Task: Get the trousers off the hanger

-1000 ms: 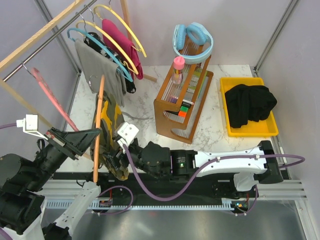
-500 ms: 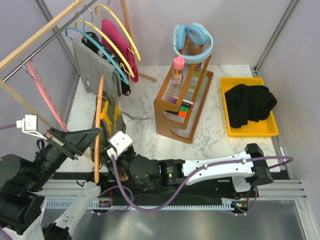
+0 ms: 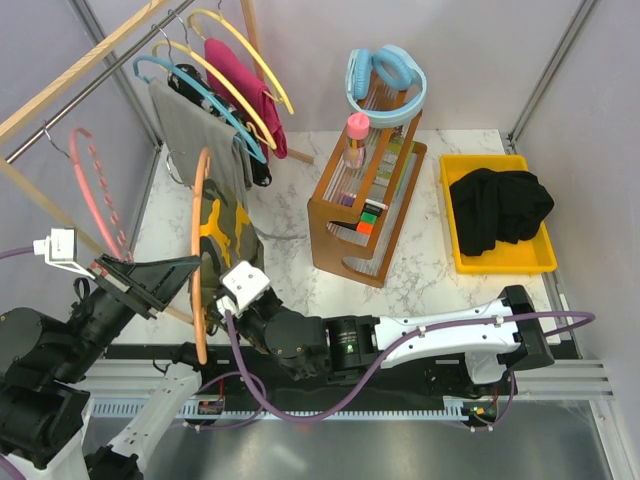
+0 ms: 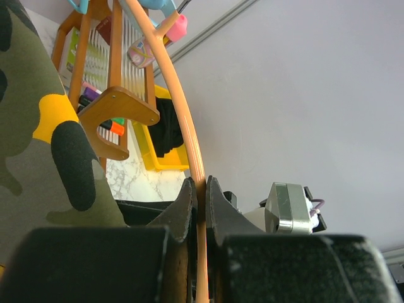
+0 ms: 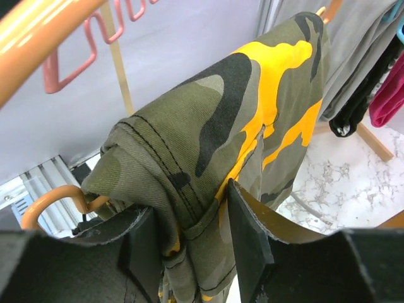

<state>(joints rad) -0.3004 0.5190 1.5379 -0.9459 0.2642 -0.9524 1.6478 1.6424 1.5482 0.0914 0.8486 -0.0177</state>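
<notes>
The camouflage trousers [image 3: 222, 232] hang over an orange hanger [image 3: 200, 250] at the table's near left. My left gripper [image 4: 200, 189] is shut on the orange hanger's [image 4: 183, 113] rim, with the trousers [image 4: 38, 145] at its right. My right gripper [image 5: 196, 227] is partly open around a bunched fold of the camouflage trousers [image 5: 214, 126], close under the hanger [image 5: 53, 202]. In the top view it [image 3: 228, 305] sits just right of the hanger. The black trousers [image 3: 498, 208] lie in the yellow tray [image 3: 470, 262] at the right.
A wooden rail [image 3: 90, 50] at the back left carries blue and yellow hangers with a grey garment [image 3: 195, 125] and a magenta garment [image 3: 240, 75]. A pink hanger [image 3: 95, 195] hangs at the left. A wooden rack [image 3: 365, 205] with headphones [image 3: 385, 85] stands mid-table.
The orange hanger has turned from edge-on to a slight loop, and the pink hanger has swung likewise. My right gripper moved only a little, closing on the camouflage trousers.
</notes>
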